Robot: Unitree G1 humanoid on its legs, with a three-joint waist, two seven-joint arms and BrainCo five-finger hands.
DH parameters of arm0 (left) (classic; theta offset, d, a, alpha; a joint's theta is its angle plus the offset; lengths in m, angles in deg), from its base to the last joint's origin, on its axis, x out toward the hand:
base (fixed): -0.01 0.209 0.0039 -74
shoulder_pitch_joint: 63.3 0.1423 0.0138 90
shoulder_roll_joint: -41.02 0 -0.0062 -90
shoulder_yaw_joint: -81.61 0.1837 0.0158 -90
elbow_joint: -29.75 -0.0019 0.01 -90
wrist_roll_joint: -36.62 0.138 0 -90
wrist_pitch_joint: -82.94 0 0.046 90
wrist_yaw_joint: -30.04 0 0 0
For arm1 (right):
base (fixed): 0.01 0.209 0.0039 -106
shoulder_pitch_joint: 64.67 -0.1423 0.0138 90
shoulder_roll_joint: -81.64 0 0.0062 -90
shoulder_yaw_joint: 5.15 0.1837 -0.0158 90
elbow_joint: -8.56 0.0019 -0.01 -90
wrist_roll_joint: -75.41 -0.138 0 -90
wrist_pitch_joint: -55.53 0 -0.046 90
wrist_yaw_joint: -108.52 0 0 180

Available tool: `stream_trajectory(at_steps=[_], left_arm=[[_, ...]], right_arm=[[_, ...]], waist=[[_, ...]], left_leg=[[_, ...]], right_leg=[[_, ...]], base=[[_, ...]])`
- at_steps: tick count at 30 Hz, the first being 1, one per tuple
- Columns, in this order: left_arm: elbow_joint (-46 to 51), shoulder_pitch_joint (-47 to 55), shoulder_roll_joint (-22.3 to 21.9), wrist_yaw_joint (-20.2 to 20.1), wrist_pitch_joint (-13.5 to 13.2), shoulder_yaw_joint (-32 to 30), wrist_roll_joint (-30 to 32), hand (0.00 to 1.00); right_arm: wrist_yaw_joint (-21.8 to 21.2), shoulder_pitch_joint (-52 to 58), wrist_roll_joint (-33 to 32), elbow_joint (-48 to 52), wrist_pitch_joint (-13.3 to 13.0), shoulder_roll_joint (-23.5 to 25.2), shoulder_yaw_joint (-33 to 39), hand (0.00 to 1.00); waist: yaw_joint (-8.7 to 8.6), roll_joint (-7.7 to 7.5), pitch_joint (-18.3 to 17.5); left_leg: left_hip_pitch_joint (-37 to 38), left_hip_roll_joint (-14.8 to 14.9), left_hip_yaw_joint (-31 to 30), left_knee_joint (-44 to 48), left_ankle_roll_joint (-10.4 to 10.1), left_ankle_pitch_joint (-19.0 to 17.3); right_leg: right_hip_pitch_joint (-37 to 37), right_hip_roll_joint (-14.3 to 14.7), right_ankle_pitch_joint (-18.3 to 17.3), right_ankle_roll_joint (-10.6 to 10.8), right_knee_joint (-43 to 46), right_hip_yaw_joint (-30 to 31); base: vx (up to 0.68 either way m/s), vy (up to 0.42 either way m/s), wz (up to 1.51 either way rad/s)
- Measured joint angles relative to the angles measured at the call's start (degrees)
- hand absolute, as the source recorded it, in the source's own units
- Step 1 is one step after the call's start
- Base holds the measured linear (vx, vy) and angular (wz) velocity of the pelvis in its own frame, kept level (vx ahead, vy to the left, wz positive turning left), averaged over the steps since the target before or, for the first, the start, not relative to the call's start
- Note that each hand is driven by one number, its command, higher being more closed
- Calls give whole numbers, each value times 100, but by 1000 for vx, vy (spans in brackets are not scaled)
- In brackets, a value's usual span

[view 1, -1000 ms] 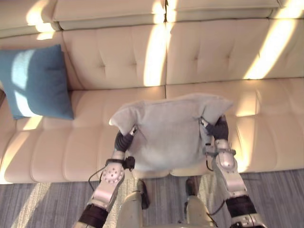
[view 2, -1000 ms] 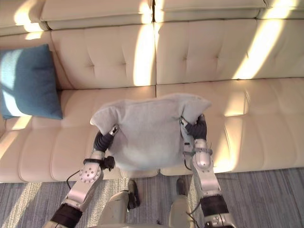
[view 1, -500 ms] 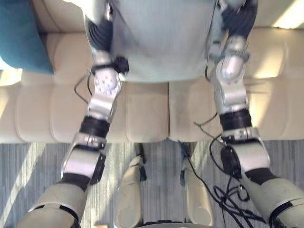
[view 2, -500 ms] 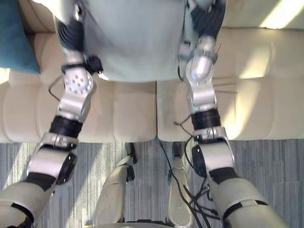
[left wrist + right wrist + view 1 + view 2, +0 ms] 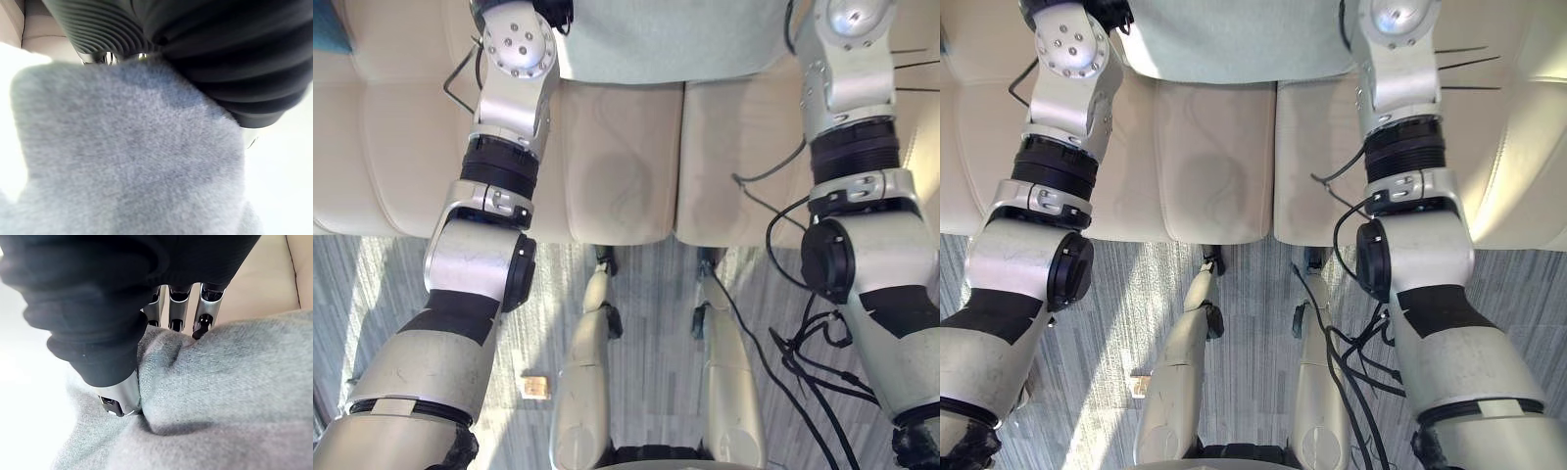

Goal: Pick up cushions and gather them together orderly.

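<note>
The lower edge of a grey cushion shows at the top of the eye views, over the cream sofa seat, between my two forearms. In the right wrist view my right hand grips the grey cushion. Its fingers reach behind the edge and its thumb presses a crease into the front. In the left wrist view the dark cover of my left hand lies right against the grey cushion, which hides what lies beyond it. A corner of a blue cushion shows at the far left on the sofa.
The sofa's front edge runs across the eye views, with grey striped carpet below it. A small tan object lies on the carpet by my left arm.
The view has dropped from the sofa back to the seat front and floor. Both arms with the grey cushion now reach past the top of the eye views.
</note>
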Motion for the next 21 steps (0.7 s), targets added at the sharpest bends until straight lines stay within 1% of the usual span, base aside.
stream_trajectory(at_steps=[6, 7, 9, 11, 13, 14, 15, 16, 18, 19, 20, 21], left_arm=[[15, 26, 64, -31, -13, -146, -104, 0], [71, 98, 149, -123, -5, -172, -104, 0], [192, 194, 373, -170, 8, -178, -116, 0], [419, 415, 810, -242, 11, -330, -190, 0], [569, 636, 1107, -265, 12, -360, -297, 0], [773, 865, 1235, -283, 12, -435, -327, 0], [866, 976, 1267, -322, 11, -502, -345, 0], [1055, 1199, 1272, -386, 10, -589, -464, 0], [1685, 2089, 1261, -528, -18, -675, -676, 0], [1772, 2230, 1251, -562, -25, -679, -694, 0], [2226, 3060, 1168, -721, -76, -707, -779, 0], [2621, 4300, 848, -1023, -134, -733, -790, 0]], right_arm=[[-23, 37, -117, 97, -16, -183, 31, 0], [-65, 125, -272, 126, -10, -266, 31, 0], [-181, 367, -452, 346, 4, -496, 42, 0], [-354, 632, -819, 645, 5, -891, 60, 0], [-540, 817, -1182, 838, -4, -1155, 73, 0], [-630, 979, -1277, 1037, -15, -1284, 86, 0], [-685, 1065, -1385, 1160, -25, -1328, 108, 0], [-792, 1316, -1502, 1451, -39, -1406, 179, 0], [-1020, 2160, -1700, 2007, -72, -1405, 183, 0], [-1053, 2300, -1708, 2094, -72, -1403, 181, 0], [-1205, 3117, -1808, 2567, -85, -1377, 168, 0], [-1475, 4309, -1814, 3073, -105, -1255, 159, 0]], waist=[[5, 0, 0], [3, 0, 0], [8, 0, 0], [0, 0, 0], [11, -1, 0], [29, -1, -1], [25, -2, -1], [42, -2, -1], [113, -7, -4], [121, -10, -6], [142, -14, -11], [144, -22, -16]], left_leg=[[-184, 19, 99, 35, -17, 10], [-184, 26, 106, 53, -17, 10], [-184, 35, 121, 87, -19, 8], [-184, 83, 140, 127, -19, 8], [-182, 126, 140, 206, -21, 4], [-152, 151, 139, 232, -22, 2], [-119, 154, 155, 222, -32, -5], [-39, 149, 167, 190, -50, -18], [274, 213, 205, 171, -60, -38], [320, 219, 207, 171, -74, -55], [573, 242, 223, 178, -62, -120], [968, 269, 276, 192, -77, -252]], right_leg=[[-264, 8, -1, -1, 103, 55], [-265, 13, -2, -2, 119, 60], [-294, 15, -24, -30, 230, 54], [-355, 16, -62, -80, 393, 38], [-354, 22, -77, -102, 482, 19], [-343, 22, -92, -124, 548, 14], [-336, 31, -153, -118, 603, 20], [-303, 32, -239, -109, 686, 25], [-6, 63, -296, -145, 698, 28], [39, 67, -306, -150, 701, 28], [288, 90, -381, -147, 709, 27], [681, 104, -487, -167, 708, 21]], base=[[-16, -5, -6], [-32, -1, -2], [-16, 0, 0], [-36, -16, 0], [-51, -28, 0], [-58, -24, 1], [-62, -43, 5], [-66, -51, 2], [-62, -65, -2], [-23, -104, -3], [17, -130, -4], [40, -149, -6]])
